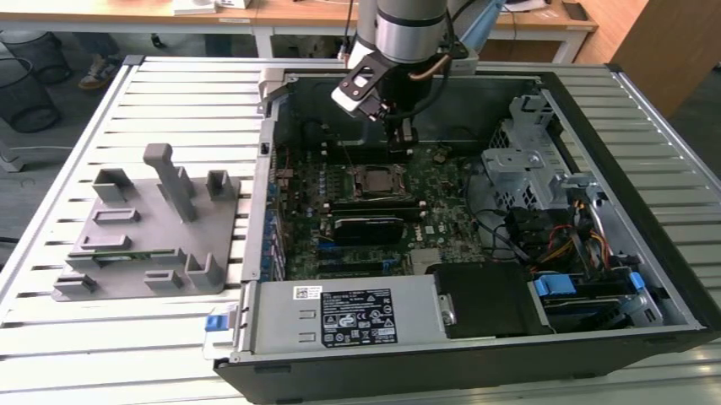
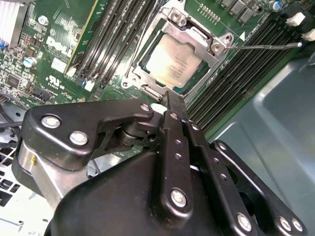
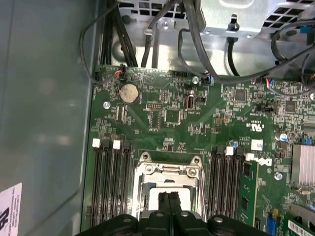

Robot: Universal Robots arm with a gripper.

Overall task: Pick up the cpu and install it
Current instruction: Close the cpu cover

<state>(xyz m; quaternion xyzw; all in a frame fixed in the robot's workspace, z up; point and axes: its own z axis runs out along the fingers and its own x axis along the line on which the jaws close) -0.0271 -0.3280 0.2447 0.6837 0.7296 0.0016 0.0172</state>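
Observation:
The cpu [image 2: 172, 64], a flat silvery square, lies inside the silver metal socket frame [image 2: 197, 37] on the green motherboard [image 1: 451, 211] in the open computer case. In the exterior view the cpu [image 1: 377, 180] is in the middle of the board, with my gripper [image 1: 398, 139] hanging just behind and above it. In both wrist views the fingers are pressed together with nothing between them. My gripper [image 2: 172, 98] has its tip over the socket's edge, close to the chip. The first wrist view has my gripper [image 3: 170, 204] over the socket frame [image 3: 170, 171].
Memory slots [image 3: 110, 182] flank the socket on both sides. Case walls [image 1: 270, 110] ring the board. A drive cage [image 1: 529, 160] and cables [image 1: 563, 245] are at the exterior view's right, the power supply [image 1: 349, 316] in front. Grey fixture blocks [image 1: 147, 228] stand on the slatted table [image 1: 169, 101] at the left.

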